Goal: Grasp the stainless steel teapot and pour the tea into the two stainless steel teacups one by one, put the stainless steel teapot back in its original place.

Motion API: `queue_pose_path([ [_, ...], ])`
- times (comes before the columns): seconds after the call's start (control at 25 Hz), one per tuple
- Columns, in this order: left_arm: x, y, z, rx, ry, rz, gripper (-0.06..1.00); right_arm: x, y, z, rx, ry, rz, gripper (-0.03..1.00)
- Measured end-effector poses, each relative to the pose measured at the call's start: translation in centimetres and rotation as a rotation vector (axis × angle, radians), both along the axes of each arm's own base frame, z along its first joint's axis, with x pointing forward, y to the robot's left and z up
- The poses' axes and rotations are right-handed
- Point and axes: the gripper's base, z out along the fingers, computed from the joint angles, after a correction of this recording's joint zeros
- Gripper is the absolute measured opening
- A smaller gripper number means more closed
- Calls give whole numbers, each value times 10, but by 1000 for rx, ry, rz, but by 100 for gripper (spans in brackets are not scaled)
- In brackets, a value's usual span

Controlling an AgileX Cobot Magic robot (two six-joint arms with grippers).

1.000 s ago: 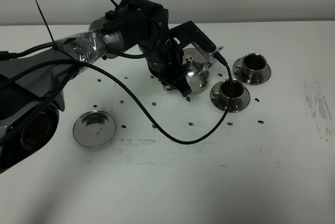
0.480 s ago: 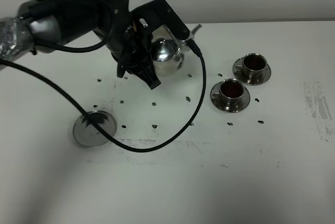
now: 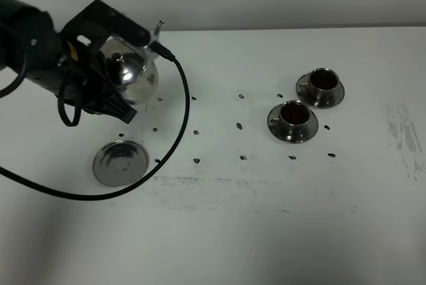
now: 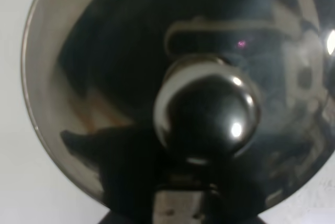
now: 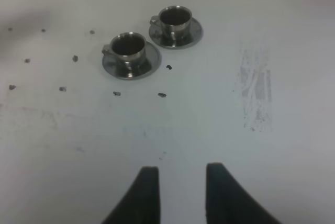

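Left gripper [image 3: 110, 95], clamped on the teapot [image 3: 130, 72], had swung from the filled teacups [image 3: 291, 120] to upper left, near its empty saucer [image 3: 120, 162] — pouring looked done.

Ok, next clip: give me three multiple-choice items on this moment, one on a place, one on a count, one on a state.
1. Where is the stainless steel teapot?
A. On the round plate
B. At the left arm, far left of the table, apart from the cups
C. Between the two cups

2. How many teacups on saucers stand on the table?
A. One
B. Two
C. Three

3. What do the teacups hold?
A. Nothing
B. Clear water
C. Dark reddish-brown liquid

Key:
1 B: the high view shows the teapot up by the left gripper, above and behind the bare round steel plate.
2 B: the nearer teacup and the farther teacup are the only ones.
3 C: the right wrist view shows dark tea inside both.
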Motion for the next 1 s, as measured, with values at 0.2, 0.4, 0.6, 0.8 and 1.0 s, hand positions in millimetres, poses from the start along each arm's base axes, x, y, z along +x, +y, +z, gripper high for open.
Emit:
queue_pose_path([
  [0.2, -12, 21, -22, 4, 111, 81, 18, 0, 0, 0, 0, 0, 0, 24],
  [0.4, -21, 25, -36, -6, 177, 110, 18, 0, 0, 0, 0, 0, 0, 24],
  [0.6, -24, 23, -44, -37, 204, 127, 18, 0, 0, 0, 0, 0, 0, 24],
  [0.8, -22, 21, -64, -26, 268, 138, 18, 0, 0, 0, 0, 0, 0, 24],
  [1.0, -20, 20, -75, -21, 285, 140, 18, 0, 0, 0, 0, 0, 0, 24],
])
